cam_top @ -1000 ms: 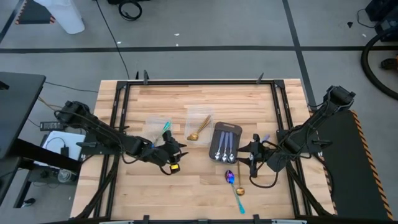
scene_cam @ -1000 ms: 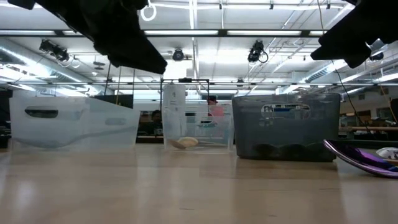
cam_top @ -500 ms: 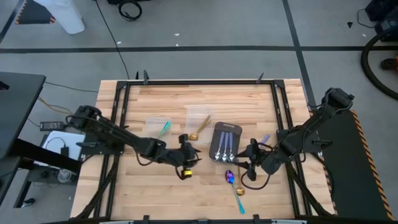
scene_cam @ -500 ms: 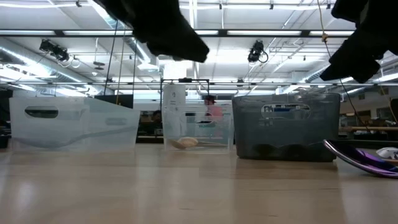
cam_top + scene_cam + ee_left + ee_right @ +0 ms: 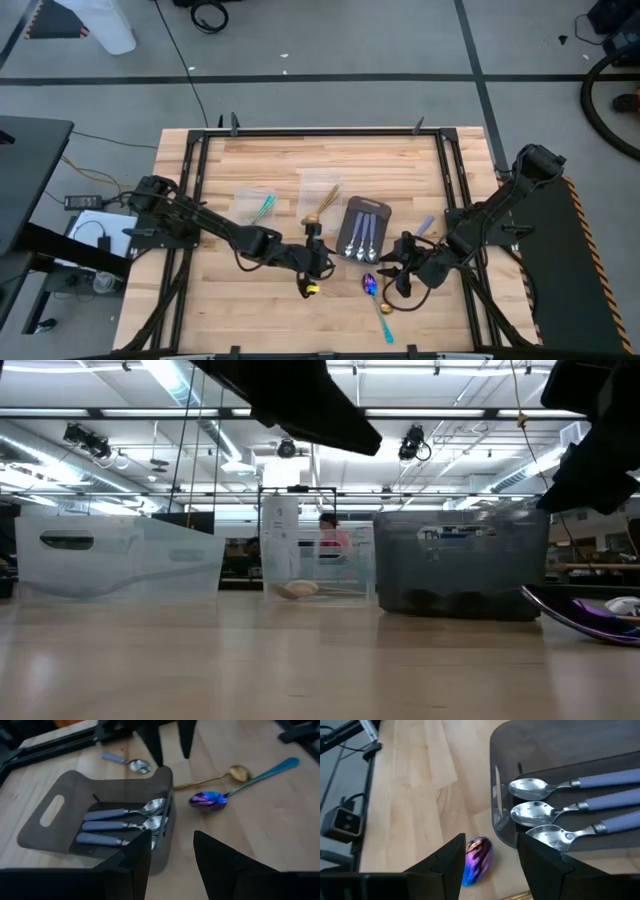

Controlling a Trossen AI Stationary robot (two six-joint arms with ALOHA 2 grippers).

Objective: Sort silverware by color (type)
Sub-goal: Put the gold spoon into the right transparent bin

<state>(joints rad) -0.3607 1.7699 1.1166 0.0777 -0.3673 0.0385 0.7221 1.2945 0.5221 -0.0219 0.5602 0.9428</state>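
A purple-bowled spoon with a teal handle [image 5: 376,297] lies flat on the table near the front edge, and a gold spoon [image 5: 385,303] lies beside it. My right gripper [image 5: 492,862] is open and hovers over the purple bowl [image 5: 479,855], touching nothing. My left gripper [image 5: 172,855] is also open; it hangs by the near corner of the dark grey tray [image 5: 352,208], with the purple spoon [image 5: 207,800] ahead of it. Three silver spoons with pale blue handles [image 5: 122,824] lie in the tray. One more silver spoon [image 5: 425,225] lies to the right of the tray.
Two clear tubs stand left of the tray: one [image 5: 255,205] holds a teal-handled spoon, the other [image 5: 322,195] gold spoons. The two grippers are close together at the table's front middle. Bare wood lies toward the far edge and the front left.
My left arm has swung from the left clear tub toward the table's right, ending by the tray's near corner. My right gripper has shifted a little toward the near edge, closer to the purple spoon. No spoon has moved.
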